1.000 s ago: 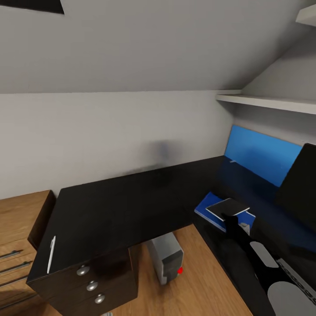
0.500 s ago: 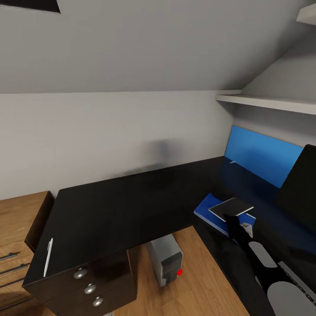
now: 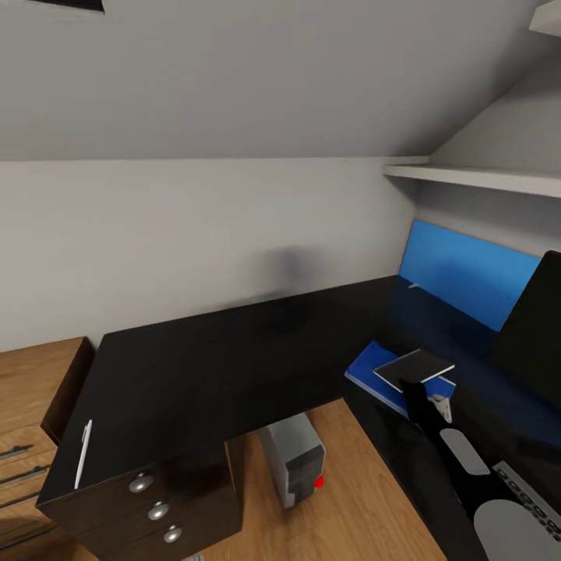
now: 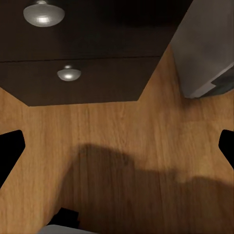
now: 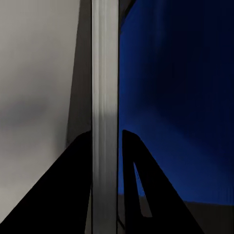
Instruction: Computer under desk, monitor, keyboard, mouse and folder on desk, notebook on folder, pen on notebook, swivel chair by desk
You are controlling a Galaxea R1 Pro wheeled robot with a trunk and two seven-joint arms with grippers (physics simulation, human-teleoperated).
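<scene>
The notebook (image 3: 413, 365), thin and pale-edged, lies over the blue folder (image 3: 374, 380) on the right wing of the black desk (image 3: 226, 366). My right gripper (image 3: 411, 387) is shut on the notebook's near edge. In the right wrist view its fingers (image 5: 78, 190) clamp the notebook's pale edge (image 5: 105, 87), with the folder (image 5: 175, 97) beyond. The white pen (image 3: 82, 465) lies at the desk's far left edge. The grey computer (image 3: 294, 460) stands under the desk. My left gripper (image 4: 117, 151) is open over the wooden floor. The monitor (image 3: 534, 327) and keyboard (image 3: 534, 491) sit at the right.
Black drawers with silver knobs (image 3: 158, 510) hang under the desk's left end, also seen as drawers (image 4: 68, 73) beside the computer (image 4: 209, 48). A wooden chest of drawers (image 3: 31, 405) stands at the left. A white shelf (image 3: 475, 181) and a blue panel (image 3: 467, 273) are on the right wall.
The right gripper has carried the notebook a little to the right over the folder. The head camera has shifted slightly, so the desk's left end sits lower in the picture.
</scene>
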